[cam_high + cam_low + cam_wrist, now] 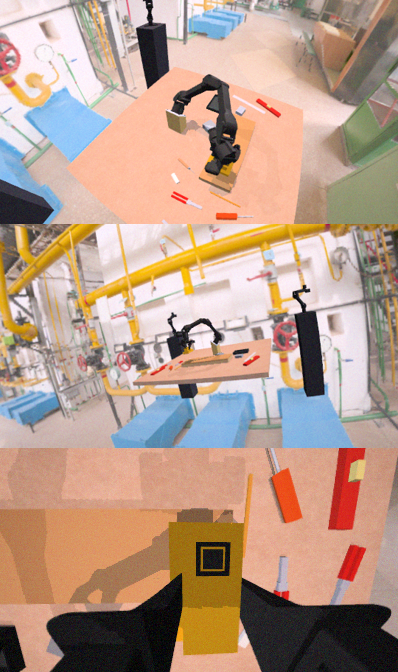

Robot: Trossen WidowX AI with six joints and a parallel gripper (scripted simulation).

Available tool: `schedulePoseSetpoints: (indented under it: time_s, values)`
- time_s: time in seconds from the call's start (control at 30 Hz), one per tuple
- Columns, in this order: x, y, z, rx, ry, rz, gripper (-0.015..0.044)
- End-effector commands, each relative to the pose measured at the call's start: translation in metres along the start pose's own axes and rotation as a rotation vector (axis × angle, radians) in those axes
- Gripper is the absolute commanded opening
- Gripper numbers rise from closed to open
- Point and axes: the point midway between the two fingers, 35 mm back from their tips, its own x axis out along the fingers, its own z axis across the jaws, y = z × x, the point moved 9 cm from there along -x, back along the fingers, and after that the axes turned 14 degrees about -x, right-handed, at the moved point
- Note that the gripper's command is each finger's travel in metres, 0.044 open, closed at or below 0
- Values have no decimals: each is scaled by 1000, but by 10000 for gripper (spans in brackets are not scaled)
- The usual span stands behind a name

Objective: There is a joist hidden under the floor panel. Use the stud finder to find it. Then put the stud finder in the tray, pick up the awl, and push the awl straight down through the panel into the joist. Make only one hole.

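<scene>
- Gripper (pixel 210 598) clamps the stud finder (pixel 209 583), raised above the table (pixel 121 173).
- Finder hangs past the panel's (pixel 246 133) edge, over open tabletop.

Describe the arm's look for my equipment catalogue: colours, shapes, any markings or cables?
The arm is matte black throughout, built of blocky, rounded segments. The gripper has two broad, wedge-shaped black fingers. No markings, labels or loose cables are visible.

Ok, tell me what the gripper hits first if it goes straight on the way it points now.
The gripper, shut on the stud finder, points down. The finder would likely meet the floor panel near its edge first; depth is unclear.
</scene>
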Motion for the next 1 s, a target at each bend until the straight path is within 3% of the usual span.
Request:
schedulePoseSetpoints:
  time_s: [0.0, 0.5, 0.97]
  values:
    - [-6, -11, 9, -40, 15, -5, 0]
    - [2, -72, 104, -280, 14, 29, 0]
    - [12, -101, 204, -510, -9, 43, 0]
